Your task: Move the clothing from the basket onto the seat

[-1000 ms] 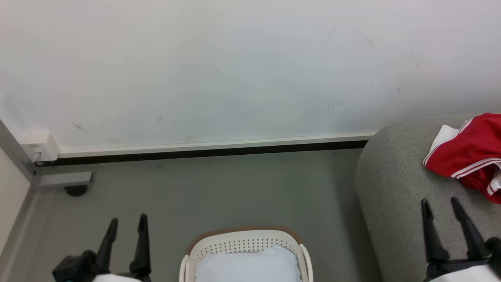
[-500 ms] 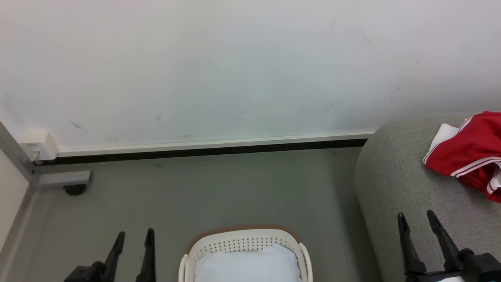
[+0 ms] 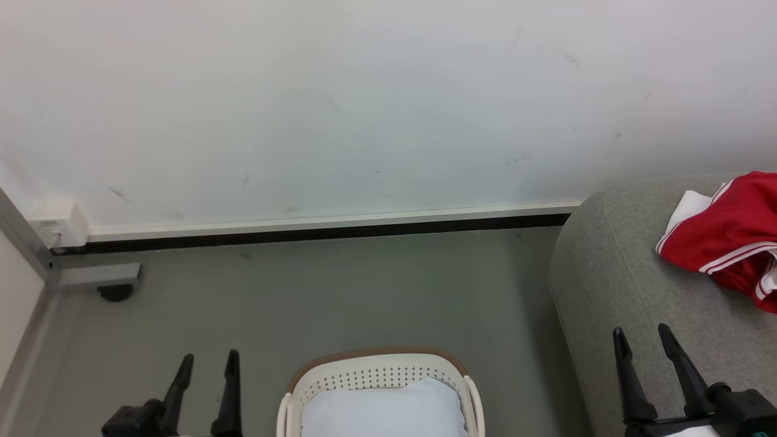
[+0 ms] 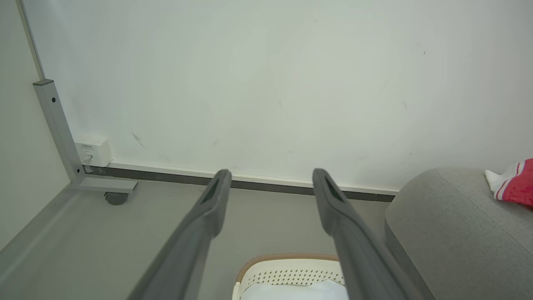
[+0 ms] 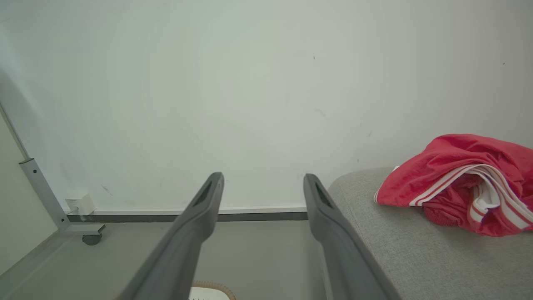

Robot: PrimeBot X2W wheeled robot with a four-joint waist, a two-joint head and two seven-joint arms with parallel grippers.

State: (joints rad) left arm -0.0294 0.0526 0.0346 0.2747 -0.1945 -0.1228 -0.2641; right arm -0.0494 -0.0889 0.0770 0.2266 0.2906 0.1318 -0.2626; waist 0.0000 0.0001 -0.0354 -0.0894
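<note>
The red clothing (image 3: 725, 237) with white stripes lies crumpled on the grey seat (image 3: 613, 291) at the right; it also shows in the right wrist view (image 5: 458, 183) and at the edge of the left wrist view (image 4: 516, 183). The cream basket (image 3: 379, 379) with a brown rim stands on the floor at bottom centre, holding a plain pale cloth (image 3: 382, 413). My left gripper (image 3: 209, 358) is open over the floor, left of the basket. My right gripper (image 3: 641, 332) is open above the seat's front part, apart from the clothing, nothing between its fingers (image 5: 208, 200).
A white wall with a dark baseboard (image 3: 315, 233) runs behind. A grey metal frame post with a caster (image 3: 115, 292) and a white box (image 3: 57, 226) sit at the left corner. Bare grey floor (image 3: 364, 291) lies between the basket and the wall.
Both grippers have dropped lower in the head view; the right one has also shifted left, away from the clothing. The clothing and basket lie as before.
</note>
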